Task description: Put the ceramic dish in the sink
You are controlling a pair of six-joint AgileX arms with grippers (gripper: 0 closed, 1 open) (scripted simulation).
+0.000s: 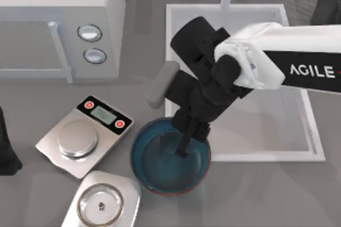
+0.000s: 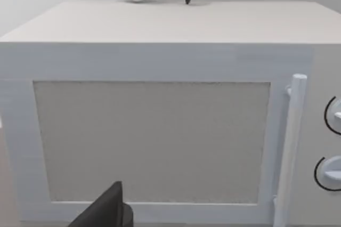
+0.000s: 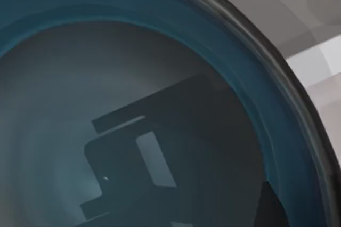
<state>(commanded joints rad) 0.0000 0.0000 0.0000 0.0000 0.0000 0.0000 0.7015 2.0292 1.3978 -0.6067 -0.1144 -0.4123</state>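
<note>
My right gripper (image 1: 184,144) reaches down inside the ceramic dish (image 1: 160,171); I cannot tell its finger state. The dish overlaps the sink (image 1: 314,147) at its near-left corner. My left arm sits parked facing the microwave (image 2: 160,131).

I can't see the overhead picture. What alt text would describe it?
The right gripper reaches down into the ceramic dish, which overlaps the near-left corner of the sink. A microwave, kitchen scale and small lid lie to the left.
</note>
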